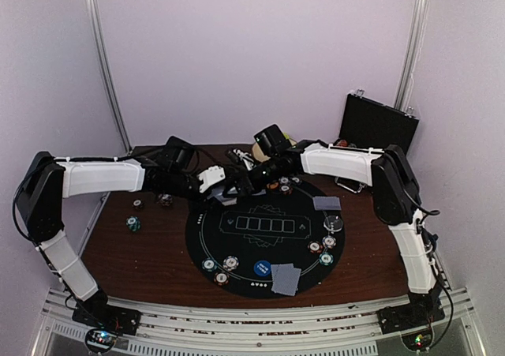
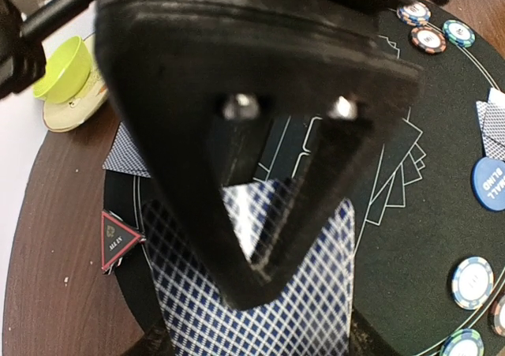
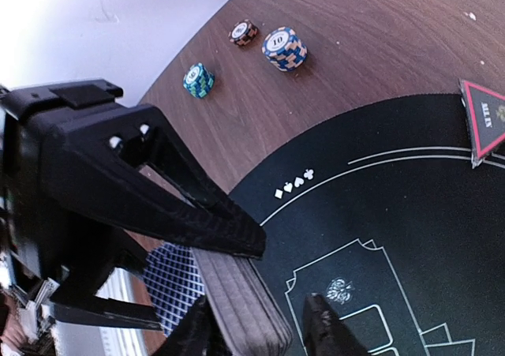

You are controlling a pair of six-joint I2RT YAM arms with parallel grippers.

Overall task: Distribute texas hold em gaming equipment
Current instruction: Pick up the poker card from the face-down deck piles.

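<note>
Left gripper (image 1: 223, 181) clamps the deck (image 3: 246, 312) above the far edge of the mat (image 1: 237, 253), presenting it for hand-off. Right gripper (image 3: 256, 328) straddles the deck edge, jaws part-open and not visibly seated, probably to draw cards for dealing.

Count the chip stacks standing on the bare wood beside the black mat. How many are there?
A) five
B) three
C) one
B: a teal stack, a brown stack and a blue-orange stack stand on the wood, off the mat.
</note>
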